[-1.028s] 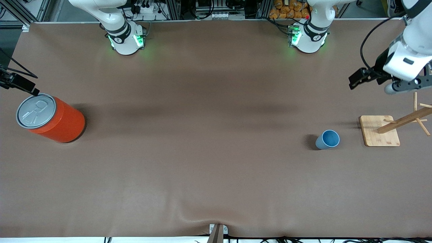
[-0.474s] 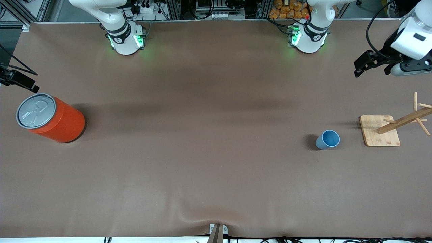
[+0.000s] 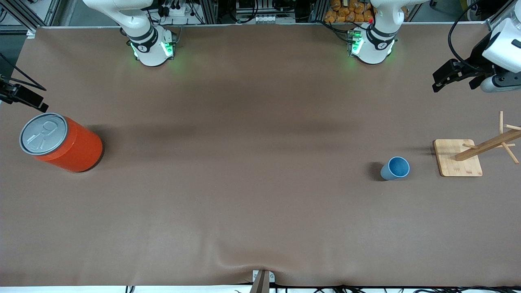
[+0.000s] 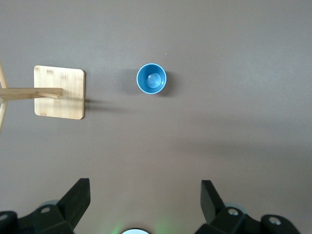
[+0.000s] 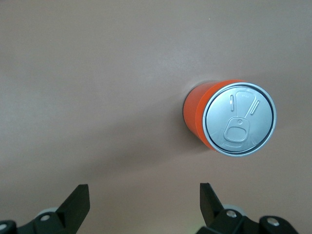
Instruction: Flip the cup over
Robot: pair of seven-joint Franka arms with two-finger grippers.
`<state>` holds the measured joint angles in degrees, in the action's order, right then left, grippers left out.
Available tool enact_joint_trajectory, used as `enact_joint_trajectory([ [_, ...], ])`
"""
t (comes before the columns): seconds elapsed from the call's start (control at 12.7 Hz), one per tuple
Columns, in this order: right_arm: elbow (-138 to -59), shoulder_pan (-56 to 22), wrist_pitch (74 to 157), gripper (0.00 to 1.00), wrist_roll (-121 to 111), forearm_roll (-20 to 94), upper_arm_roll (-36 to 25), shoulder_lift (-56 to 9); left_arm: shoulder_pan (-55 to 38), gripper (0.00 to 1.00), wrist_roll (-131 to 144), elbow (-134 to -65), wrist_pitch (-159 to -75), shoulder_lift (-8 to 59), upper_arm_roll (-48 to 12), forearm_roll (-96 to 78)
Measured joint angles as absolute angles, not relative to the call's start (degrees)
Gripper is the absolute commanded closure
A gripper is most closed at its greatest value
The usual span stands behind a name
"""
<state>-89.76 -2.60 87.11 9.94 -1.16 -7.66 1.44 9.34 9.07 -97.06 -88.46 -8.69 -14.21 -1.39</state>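
Observation:
The small light-blue cup (image 3: 395, 168) stands upright on the brown table with its mouth up, toward the left arm's end. The left wrist view looks straight down into its darker inside (image 4: 151, 79). My left gripper (image 4: 145, 183) hangs high in the air, open and empty, over bare table off to one side of the cup, well clear of it. My right gripper (image 5: 144, 186) is also open and empty, up in the air at the right arm's end of the table, over bare table beside the orange can.
A wooden peg rack (image 3: 486, 144) on a square bamboo base (image 3: 458, 162) stands beside the cup, closer to the left arm's end. A big orange can (image 3: 61, 142) with a grey pull-tab lid (image 5: 239, 119) stands at the right arm's end.
The left arm has pulled up and away toward the robots' side and the table's end. The cup, rack and can have not moved. The right arm has stayed almost still.

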Motion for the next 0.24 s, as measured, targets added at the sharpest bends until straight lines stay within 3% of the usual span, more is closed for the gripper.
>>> enact_joint_trajectory([
  [0.24, -89.76, -2.6, 87.14, 0.0, 10.1, -1.16, -7.63, 1.44, 9.34, 0.0, 9.07, -96.31, -88.44, -8.38, -14.19, -1.39],
])
